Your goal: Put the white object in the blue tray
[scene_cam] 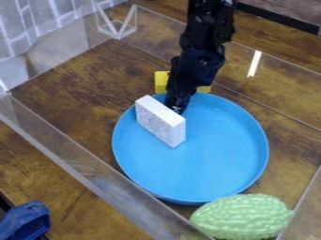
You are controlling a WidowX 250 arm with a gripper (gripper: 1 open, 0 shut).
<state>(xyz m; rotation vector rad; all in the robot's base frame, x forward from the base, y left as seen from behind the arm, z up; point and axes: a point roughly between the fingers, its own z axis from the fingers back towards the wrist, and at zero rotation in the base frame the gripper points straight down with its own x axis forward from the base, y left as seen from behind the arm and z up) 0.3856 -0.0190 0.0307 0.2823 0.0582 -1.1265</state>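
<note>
The white object (160,122) stands on its edge inside the blue tray (232,173), against the tray's far-left rim, with its broad speckled face turned to the front left. My black gripper (177,99) points steeply down just behind the block's upper right corner, inside the tray's rim. Its dark fingers look parted, and the block is beside them, not between them. The fingertips are close to the block, but I cannot tell whether they touch it.
A yellow box (163,81) lies on the wooden table just behind the tray, partly hidden by the gripper. A green bumpy fruit (239,217) sits at the tray's near right rim. Clear plastic walls (75,159) fence the table at front left and back.
</note>
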